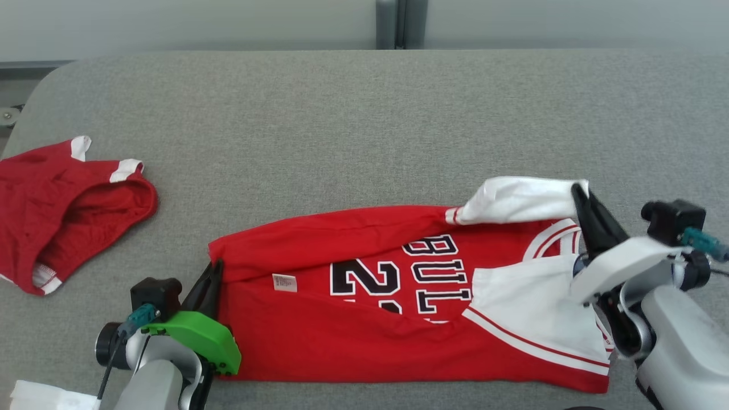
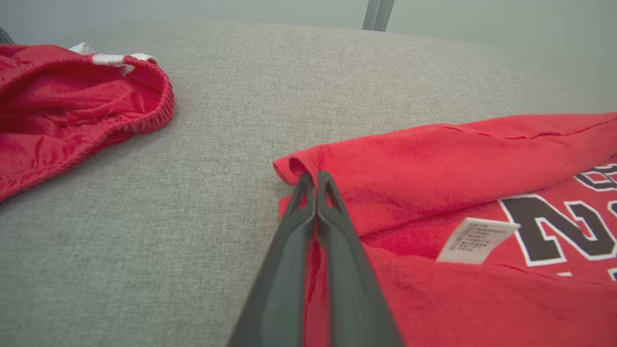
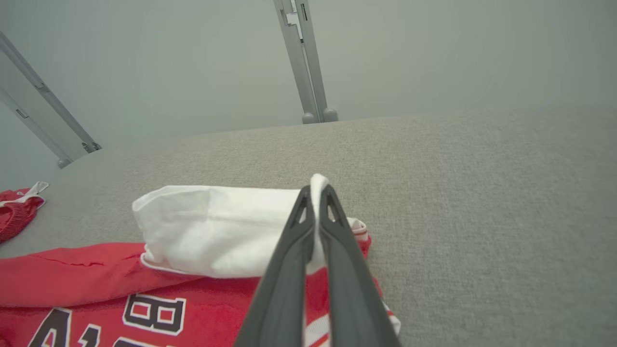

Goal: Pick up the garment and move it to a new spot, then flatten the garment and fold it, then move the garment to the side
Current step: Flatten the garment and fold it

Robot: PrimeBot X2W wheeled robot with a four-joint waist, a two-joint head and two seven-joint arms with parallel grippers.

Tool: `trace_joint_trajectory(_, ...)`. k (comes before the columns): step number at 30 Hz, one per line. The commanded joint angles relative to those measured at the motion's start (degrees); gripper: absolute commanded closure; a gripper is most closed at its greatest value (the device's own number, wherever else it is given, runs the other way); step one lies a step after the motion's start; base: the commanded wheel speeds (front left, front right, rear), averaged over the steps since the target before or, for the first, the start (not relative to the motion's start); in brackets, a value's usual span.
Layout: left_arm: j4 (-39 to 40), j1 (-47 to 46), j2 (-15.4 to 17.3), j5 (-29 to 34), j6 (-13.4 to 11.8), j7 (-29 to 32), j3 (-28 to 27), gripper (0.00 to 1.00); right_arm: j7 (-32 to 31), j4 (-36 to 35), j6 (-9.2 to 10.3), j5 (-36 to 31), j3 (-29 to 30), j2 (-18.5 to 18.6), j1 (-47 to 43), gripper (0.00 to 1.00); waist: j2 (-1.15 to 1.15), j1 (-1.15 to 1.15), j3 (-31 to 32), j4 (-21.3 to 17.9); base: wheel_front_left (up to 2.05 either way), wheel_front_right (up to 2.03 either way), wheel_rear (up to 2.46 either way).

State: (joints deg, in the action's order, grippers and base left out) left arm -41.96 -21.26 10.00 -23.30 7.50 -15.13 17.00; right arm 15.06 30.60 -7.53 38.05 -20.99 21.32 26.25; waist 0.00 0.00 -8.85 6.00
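The garment (image 1: 353,319) is a red jersey with white sleeves and dark lettering, lying across the grey table near its front edge. My left gripper (image 1: 215,270) is shut on the jersey's red hem corner (image 2: 308,166) at its left end. My right gripper (image 1: 582,196) is shut on the tip of the far white sleeve (image 1: 512,200), holding it slightly lifted. In the right wrist view the sleeve (image 3: 217,226) is pinched between the fingers (image 3: 289,250). The near white sleeve (image 1: 529,307) lies flat by my right forearm.
A second red garment with white trim (image 1: 62,210) lies crumpled at the table's left edge and appears again in the left wrist view (image 2: 72,101). A white object (image 1: 45,396) sits at the front left corner. Bare grey table (image 1: 364,114) stretches behind the jersey.
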Motion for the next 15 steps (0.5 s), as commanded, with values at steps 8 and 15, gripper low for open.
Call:
trace_joint_trajectory(8, 1.35, 6.53, -0.24, 0.38, -0.04, -0.01, -2.52, 1.00, 0.13, -2.74, 0.09, -1.40, 3.45, -4.15, -11.71, 1.00, 0.00, 0.00, 2.86, -3.50, 0.00, 0.00, 0.00)
trace_joint_trajectory(15, 1.97, 9.64, -1.10, 0.87, -0.07, -0.01, -5.36, 1.00, 0.13, -5.27, 0.09, -2.04, 6.36, -6.43, -16.44, 1.00, 0.00, 0.00, 4.97, -3.96, 0.00, 0.00, 0.00)
